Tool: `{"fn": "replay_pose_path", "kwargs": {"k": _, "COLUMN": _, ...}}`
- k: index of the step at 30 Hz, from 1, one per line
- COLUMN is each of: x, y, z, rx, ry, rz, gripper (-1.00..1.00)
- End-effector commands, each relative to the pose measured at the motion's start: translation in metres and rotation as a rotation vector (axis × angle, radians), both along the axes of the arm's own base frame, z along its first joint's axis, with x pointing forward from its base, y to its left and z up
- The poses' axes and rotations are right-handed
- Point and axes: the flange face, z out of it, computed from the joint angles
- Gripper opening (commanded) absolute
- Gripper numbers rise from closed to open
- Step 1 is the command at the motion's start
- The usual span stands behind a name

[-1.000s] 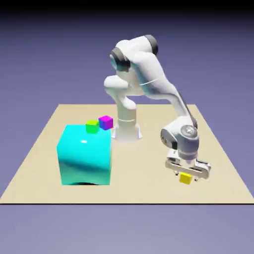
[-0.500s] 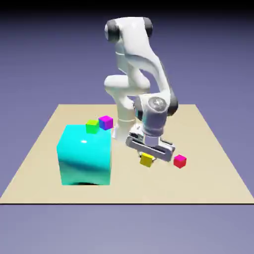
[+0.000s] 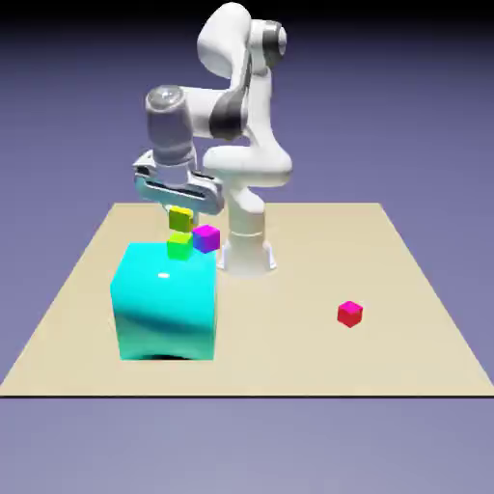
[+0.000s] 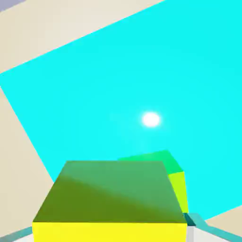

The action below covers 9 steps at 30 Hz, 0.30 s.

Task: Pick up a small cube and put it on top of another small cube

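Yellow cube (image 3: 180, 220) is sitting right between the fingertips of the gripper (image 3: 180, 214), which has it gripped nicely, left of center in the exterior view, just above the lime-green cube (image 3: 179, 247).

We see the block (image 3: 166, 307) on the table (image 3: 289, 352). The low cube (image 3: 179, 248) sits on the block, near its back edge. The high cube (image 3: 180, 220) is over that part, between the gripper's (image 3: 180, 218) fingers. The corner cube (image 3: 205, 239) is at the block's back corner, on the exterior view's right. Well apart from the block, farther right, the lone cube (image 3: 349, 315) lies on the table.
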Motion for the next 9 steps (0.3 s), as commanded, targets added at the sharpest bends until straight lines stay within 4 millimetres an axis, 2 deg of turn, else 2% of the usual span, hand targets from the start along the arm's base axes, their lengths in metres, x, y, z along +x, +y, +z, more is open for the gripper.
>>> {"fn": "replay_pose_path", "kwargs": {"k": 1, "x": 0.000, "y": 0.000, "z": 0.000, "rx": -0.002, "ry": 0.001, "rz": 0.001, "gripper": -1.00}}
{"fn": "replay_pose_path", "kwargs": {"k": 5, "x": -0.010, "y": 0.004, "z": -0.063, "rx": -0.002, "ry": 0.001, "rz": 0.001, "gripper": -1.00}}
{"fn": "replay_pose_path", "kwargs": {"k": 6, "x": -0.011, "y": 0.004, "z": -0.068, "rx": -0.002, "ry": 0.001, "rz": 0.001, "gripper": -1.00}}
{"fn": "replay_pose_path", "kwargs": {"k": 7, "x": -0.011, "y": 0.004, "z": -0.068, "rx": -0.002, "ry": 0.001, "rz": 0.001, "gripper": 1.00}}
{"fn": "replay_pose_path", "kwargs": {"k": 8, "x": -0.011, "y": 0.004, "z": -0.068, "rx": -0.002, "ry": 0.001, "rz": 0.001, "gripper": 1.00}}
{"fn": "replay_pose_path", "kwargs": {"k": 9, "x": -0.008, "y": 0.003, "z": -0.053, "rx": -0.003, "ry": 0.001, "rz": 0.000, "gripper": 1.00}}
